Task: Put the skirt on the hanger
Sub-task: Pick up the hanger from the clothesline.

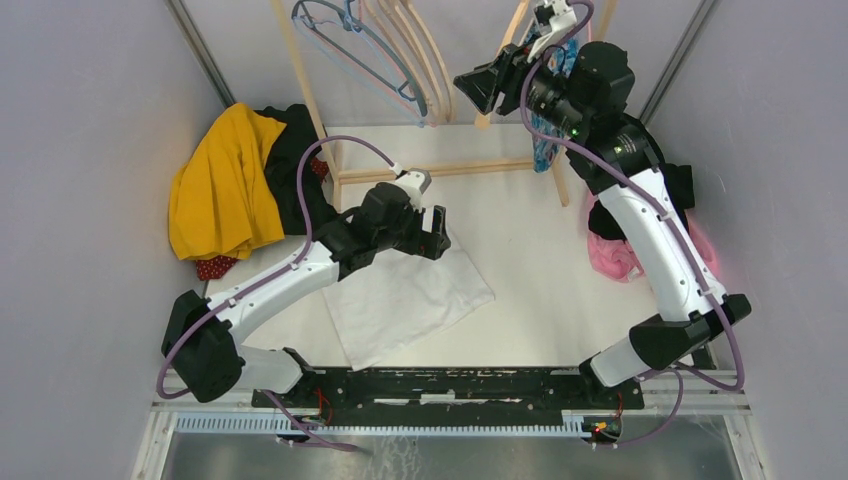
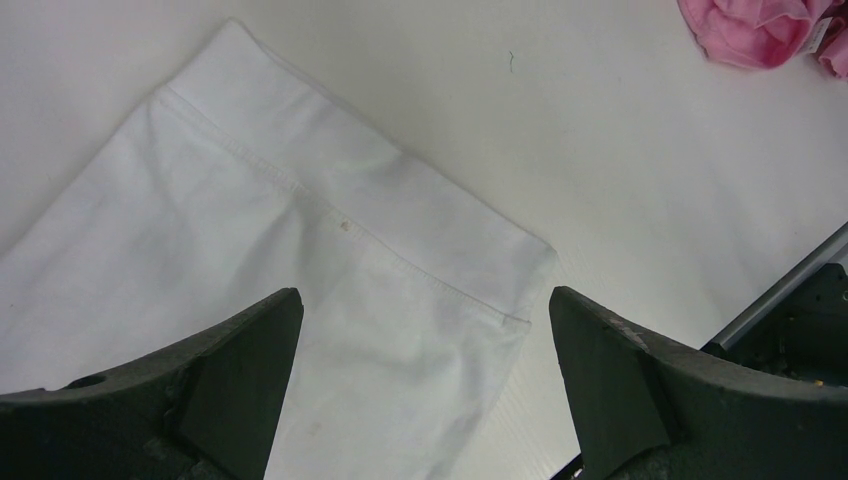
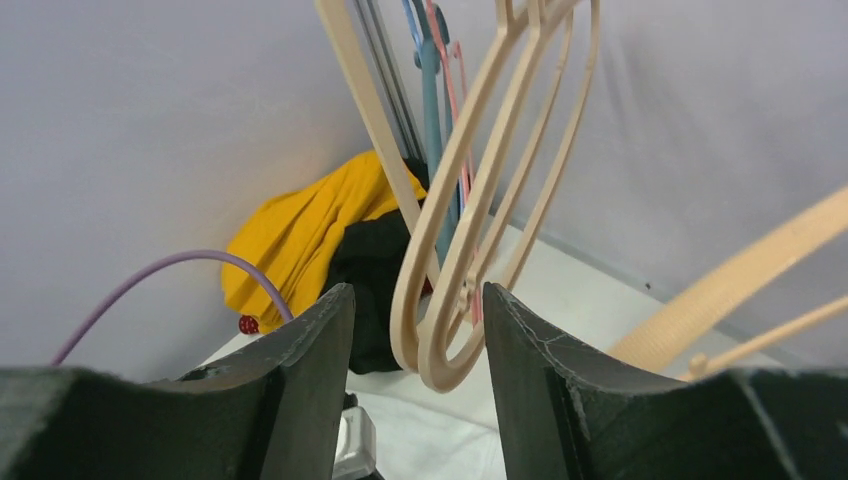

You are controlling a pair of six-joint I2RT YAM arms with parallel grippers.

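Observation:
The white skirt [image 1: 400, 295] lies flat on the table, its waistband toward the front. In the left wrist view the skirt [image 2: 300, 250] fills the frame below my left gripper [image 2: 425, 340], which is open and hovers over the skirt's far part; in the top view this gripper [image 1: 435, 232] sits over the skirt's far edge. Several wooden hangers [image 1: 415, 60] hang from the rack. My right gripper [image 1: 480, 85] is raised beside them. In the right wrist view it [image 3: 418, 340] is open, with the hangers' curved ends [image 3: 440, 330] seen between the jaws, untouched.
A wooden rack [image 1: 440, 170] stands at the back, with blue and pink wire hangers [image 1: 340, 40] and a patterned garment [image 1: 545, 140] on it. A yellow and black clothes pile [image 1: 220, 180] lies at the far left. A pink garment [image 1: 615, 250] lies at the right.

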